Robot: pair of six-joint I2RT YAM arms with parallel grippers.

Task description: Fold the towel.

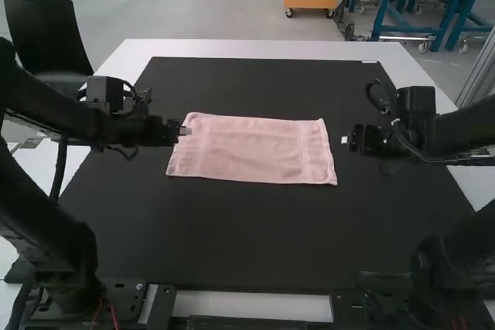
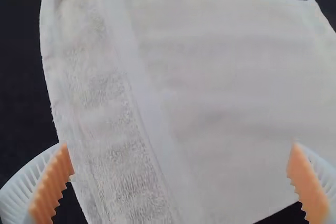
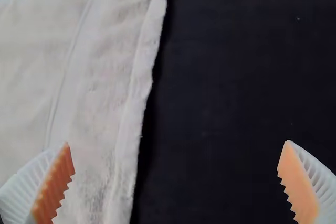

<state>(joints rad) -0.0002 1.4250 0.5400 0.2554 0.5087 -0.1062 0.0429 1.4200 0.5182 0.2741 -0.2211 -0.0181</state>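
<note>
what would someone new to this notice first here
Probably the pale pink towel, lying flat and spread mid-mat, bright against the black mat. Next, the two dark arms flanking it: the left gripper at the towel's left end, the right gripper just off its right end.

Checked my views: no text, labels, brands, numbers or signs I could read.
</note>
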